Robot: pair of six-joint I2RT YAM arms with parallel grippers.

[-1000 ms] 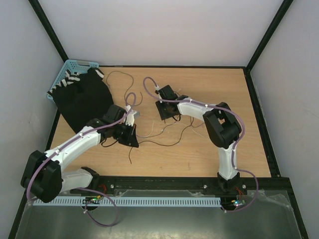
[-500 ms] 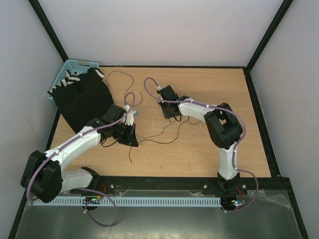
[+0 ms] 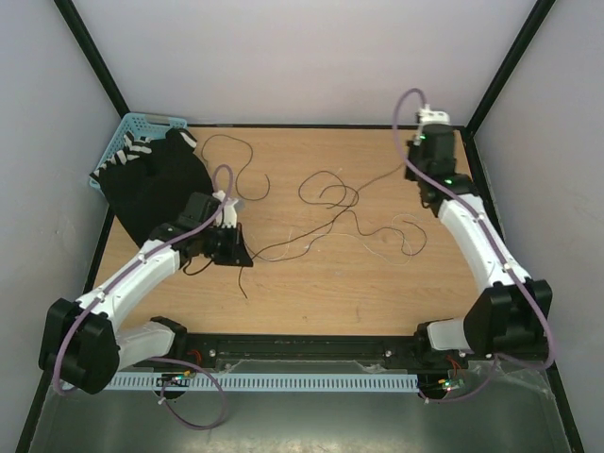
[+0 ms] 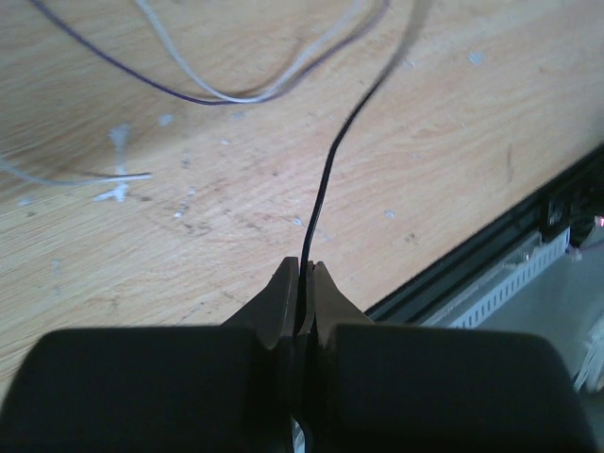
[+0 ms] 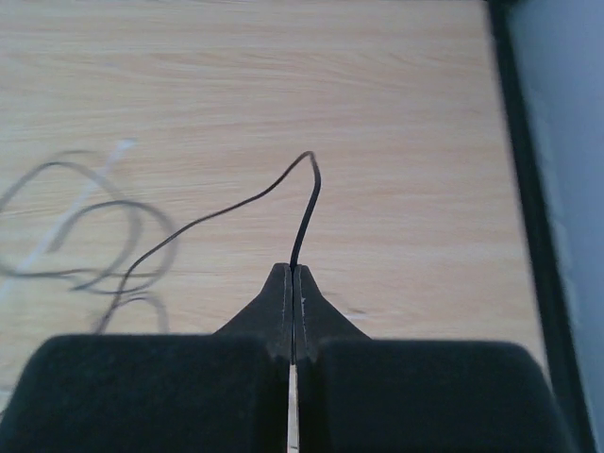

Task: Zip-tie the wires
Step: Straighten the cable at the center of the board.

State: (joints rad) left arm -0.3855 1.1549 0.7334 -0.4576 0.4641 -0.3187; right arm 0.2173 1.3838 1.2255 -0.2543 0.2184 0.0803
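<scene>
The wires (image 3: 332, 196) are thin dark strands that loop and curl across the middle of the wooden table. One more strand curls at the back left (image 3: 238, 156). My left gripper (image 3: 238, 257) sits low at the left end of the tangle. In the left wrist view it (image 4: 304, 269) is shut on one black wire (image 4: 326, 170) that rises from between the tips. My right gripper (image 3: 416, 171) is up at the back right. In the right wrist view it (image 5: 293, 271) is shut on a wire's end (image 5: 309, 193), which bends back left toward the loops (image 5: 104, 245).
A black cloth (image 3: 156, 184) lies at the back left, half over a blue basket (image 3: 132, 125). A thin white strip (image 4: 113, 177) lies on the wood near my left gripper. Black frame rails (image 3: 486, 198) bound the table on the right and in front.
My right arm has swung from the table's middle to the back right corner. Its jaws closed on a wire and drew the strands out to the right. My left gripper shifted slightly left.
</scene>
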